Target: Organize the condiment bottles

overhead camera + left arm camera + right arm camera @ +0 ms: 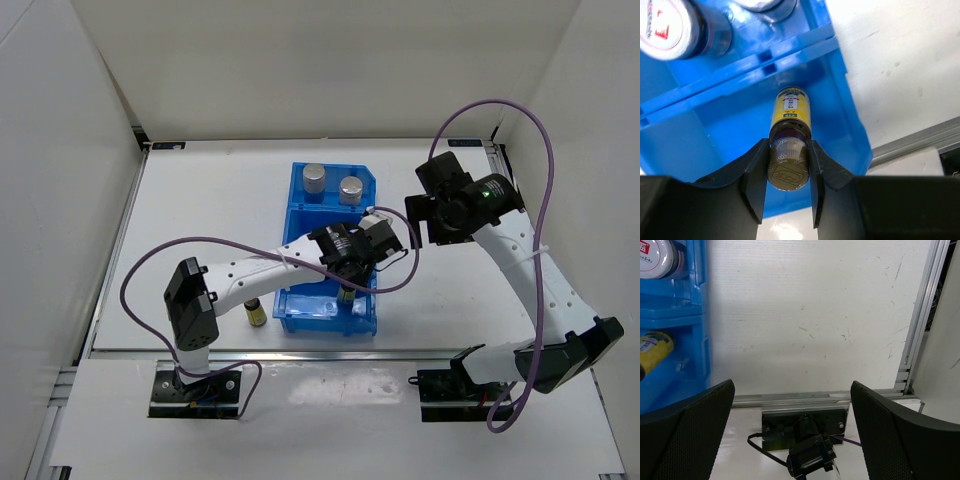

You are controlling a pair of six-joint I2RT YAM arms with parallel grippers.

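Observation:
My left gripper is shut on the dark cap of a tiny amber bottle with a yellow label, held inside the near compartment of the blue bin. In the top view this gripper is over the bin's right near side. A second tiny amber bottle stands on the table left of the bin. Two silver-topped cylinders stand in the far compartment. One is a white jar with a red-marked lid, and the other is at the frame edge. My right gripper is open and empty, right of the bin.
The bin stands mid-table. The right wrist view shows the bin's right wall, the jar and the yellow bottle at its left. The right arm's base sits past the table's metal front rail. White walls enclose the table.

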